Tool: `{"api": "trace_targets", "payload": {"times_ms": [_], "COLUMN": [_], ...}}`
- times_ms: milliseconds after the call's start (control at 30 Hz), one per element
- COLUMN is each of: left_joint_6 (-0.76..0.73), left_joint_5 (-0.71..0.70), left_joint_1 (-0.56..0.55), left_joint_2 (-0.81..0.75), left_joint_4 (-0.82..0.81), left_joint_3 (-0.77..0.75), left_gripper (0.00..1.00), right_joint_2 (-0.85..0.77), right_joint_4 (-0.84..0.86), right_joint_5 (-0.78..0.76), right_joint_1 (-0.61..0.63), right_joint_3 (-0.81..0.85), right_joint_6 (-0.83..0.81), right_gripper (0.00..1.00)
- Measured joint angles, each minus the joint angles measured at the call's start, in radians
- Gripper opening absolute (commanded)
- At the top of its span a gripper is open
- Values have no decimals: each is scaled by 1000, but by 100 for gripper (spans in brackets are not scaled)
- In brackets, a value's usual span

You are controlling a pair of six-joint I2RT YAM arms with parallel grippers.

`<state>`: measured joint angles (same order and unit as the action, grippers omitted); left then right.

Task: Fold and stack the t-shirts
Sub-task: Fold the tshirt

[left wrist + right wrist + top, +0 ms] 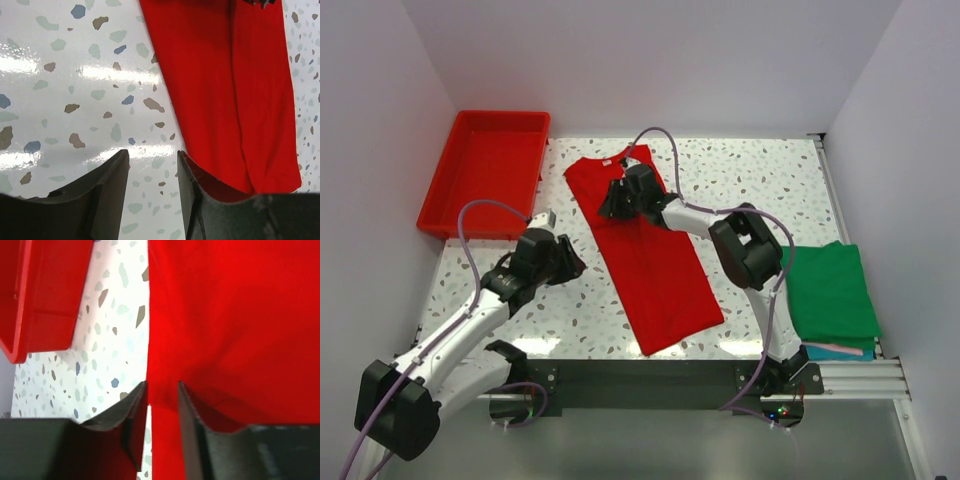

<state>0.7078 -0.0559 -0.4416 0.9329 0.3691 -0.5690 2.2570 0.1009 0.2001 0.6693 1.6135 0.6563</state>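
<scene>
Top: rigid red plastic tray at the speckled counter's far-left corner, only its floor showing. The bright red cloth t-shirt, folded long, lies mid-counter. A folded green t-shirt tops the right-hand stack.
Left wrist: my left tool, fairly wide, grips nothing beside the red shirt.
Right wrist: my right tool, narrowly parted, sits over its left edge.

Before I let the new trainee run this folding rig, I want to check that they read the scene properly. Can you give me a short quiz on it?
1. True or false: the left pincer grips the red t-shirt.
2. Which colour tops the t-shirt stack on the right? A green, B pink, C teal.
3. Which arm's pincer is over the red t-shirt's collar end?
Key: 1 false, it is open over bare table beside the shirt; 2 A; 3 the right pincer.
</scene>
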Motion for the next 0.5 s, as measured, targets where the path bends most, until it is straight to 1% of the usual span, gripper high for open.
{"api": "trace_targets", "payload": {"times_ms": [33,133,167,333,433,500], "left_joint_6": [7,35,43,107,146,169], "left_joint_5": [0,2,7,49,57,51], "left_joint_1": [0,0,0,-10,-61,-113], "left_joint_2": [3,14,18,51,78,107], "left_joint_4": [-8,-41,-59,-156,-204,-232], "left_joint_3": [3,23,34,117,159,169], "left_gripper": [52,52,52,52,53,53], "right_joint_2": [-7,-58,-84,-269,-440,-573], "right_joint_4": [-2,-16,-40,-224,-335,-406], "right_joint_5": [-1,-13,-29,-145,-225,-285], "right_joint_1": [0,0,0,0,3,10], "right_joint_3": [-3,-36,-48,-97,-185,-279], "right_joint_6": [-4,-13,-17,-47,-61,-66], "right_gripper": [41,47,53,53,52,52]}}
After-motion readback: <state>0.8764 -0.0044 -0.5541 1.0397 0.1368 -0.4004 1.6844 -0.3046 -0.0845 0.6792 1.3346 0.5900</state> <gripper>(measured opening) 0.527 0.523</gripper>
